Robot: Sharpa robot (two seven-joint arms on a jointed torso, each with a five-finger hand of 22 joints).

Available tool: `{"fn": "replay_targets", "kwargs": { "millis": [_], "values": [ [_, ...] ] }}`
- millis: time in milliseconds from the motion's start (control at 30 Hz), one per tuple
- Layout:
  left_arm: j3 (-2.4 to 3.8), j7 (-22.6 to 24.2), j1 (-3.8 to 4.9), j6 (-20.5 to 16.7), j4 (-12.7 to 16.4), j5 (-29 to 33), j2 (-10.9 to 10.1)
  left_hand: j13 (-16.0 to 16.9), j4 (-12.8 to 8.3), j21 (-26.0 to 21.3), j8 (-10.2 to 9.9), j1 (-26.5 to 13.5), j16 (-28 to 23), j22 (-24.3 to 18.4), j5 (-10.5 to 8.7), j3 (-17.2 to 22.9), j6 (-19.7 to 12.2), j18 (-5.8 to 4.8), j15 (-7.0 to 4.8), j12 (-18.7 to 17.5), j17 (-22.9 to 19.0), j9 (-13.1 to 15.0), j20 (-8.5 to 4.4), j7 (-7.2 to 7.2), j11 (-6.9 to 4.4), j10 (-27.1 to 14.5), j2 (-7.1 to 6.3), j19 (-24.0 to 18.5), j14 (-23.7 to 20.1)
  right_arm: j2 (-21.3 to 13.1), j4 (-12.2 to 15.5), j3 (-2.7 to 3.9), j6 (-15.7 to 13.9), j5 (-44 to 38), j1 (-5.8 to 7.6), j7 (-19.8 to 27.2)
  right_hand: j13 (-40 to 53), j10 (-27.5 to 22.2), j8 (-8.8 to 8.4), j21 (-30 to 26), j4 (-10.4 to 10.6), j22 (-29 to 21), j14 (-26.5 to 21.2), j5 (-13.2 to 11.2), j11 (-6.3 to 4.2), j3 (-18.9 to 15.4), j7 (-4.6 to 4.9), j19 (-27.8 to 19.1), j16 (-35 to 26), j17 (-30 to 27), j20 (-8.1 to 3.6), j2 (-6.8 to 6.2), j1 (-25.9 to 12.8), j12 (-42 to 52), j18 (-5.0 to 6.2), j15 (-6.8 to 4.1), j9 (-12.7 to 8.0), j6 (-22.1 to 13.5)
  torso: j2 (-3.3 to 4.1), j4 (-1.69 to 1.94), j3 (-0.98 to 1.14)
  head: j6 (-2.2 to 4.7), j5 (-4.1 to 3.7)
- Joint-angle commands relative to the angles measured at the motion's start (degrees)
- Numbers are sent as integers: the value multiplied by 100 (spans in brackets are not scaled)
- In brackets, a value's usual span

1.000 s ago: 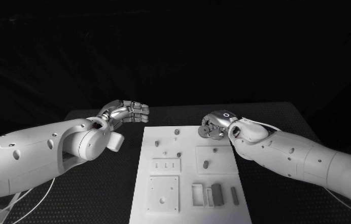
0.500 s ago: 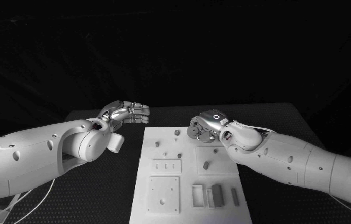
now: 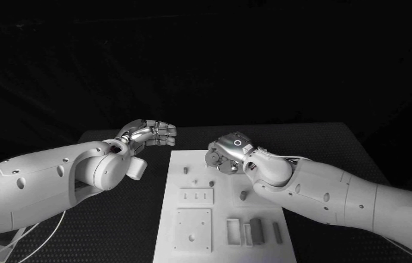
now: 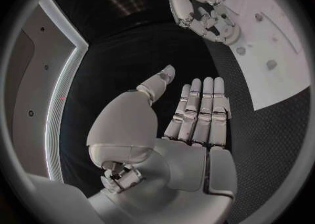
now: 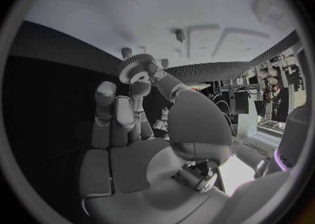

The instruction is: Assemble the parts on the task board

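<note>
Left hand (image 3: 153, 132) – centre left of frame, off the board's upper-left corner, fingers straight and together, holding nothing. Task board (image 3: 193, 227) – lower centre, bearing small parts and pegs. Right hand (image 3: 225, 153) – over the board's upper edge, pinching a toothed gear (image 5: 135, 65) at its fingertips

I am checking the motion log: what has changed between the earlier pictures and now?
The right robot hand, holding a small gear, moved leftward over the far end of the task board. The left robot hand stayed beside the board, holding nothing; the parts on the board did not move.
</note>
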Motion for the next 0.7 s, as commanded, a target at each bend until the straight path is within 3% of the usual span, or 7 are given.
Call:
{"fn": "replay_targets", "kwargs": {
  "millis": [33,167,400,567,700],
  "values": [
    [4,61,7,80,3,26,23,-9,3,-27,-36,-28,-26,-9,23,-31,20,65,38,-30,6,-7,-20,-19,29,12,-14,36,20,117,-147,-20,13,-124,-10,-74,-11,36,105,35,16,78,40,13,-4,25,-65,18,0,-10,-6,-16,28,-24,144,3,133,309,2,13,-3,-10,2],
    [4,61,7,78,-9,27,31,-9,3,-28,-37,-29,-27,-10,23,-32,20,65,38,-32,7,-7,-20,-19,30,11,-14,36,20,251,-280,-62,22,-121,-38,-58,-17,41,102,34,16,76,38,14,-5,30,-64,20,-4,-22,-6,-10,30,-31,144,3,132,309,6,22,2,-22,7],
    [4,57,7,73,-3,27,30,-11,3,-30,-39,-31,-30,-10,22,-36,19,65,38,-39,9,-9,-20,-16,33,9,-15,36,20,359,-362,-129,30,-152,-48,-98,-24,47,98,32,11,74,43,13,-5,33,-65,21,-5,-22,-5,-15,37,-41,144,3,131,309,7,-6,7,-39,50],
    [4,60,7,73,1,27,34,-12,3,-32,-39,-31,-31,-11,23,-36,19,65,38,-42,10,-9,-20,-16,35,9,-14,36,20,435,-440,-167,89,-144,-48,-86,-27,50,97,32,10,74,42,13,-5,33,-65,21,-8,-31,-4,-21,38,-45,144,2,130,310,2,-5,2,-37,48],
    [4,60,7,70,-8,27,41,-12,3,-33,-39,-31,-33,-11,23,-37,19,65,38,-44,10,-9,-20,-15,36,8,-15,36,20,508,-550,-207,84,-144,-49,-73,-29,51,95,31,10,73,42,13,-5,33,-65,21,-9,-32,-3,-25,38,-48,144,3,130,309,6,-6,11,-40,46]
  ]
}}
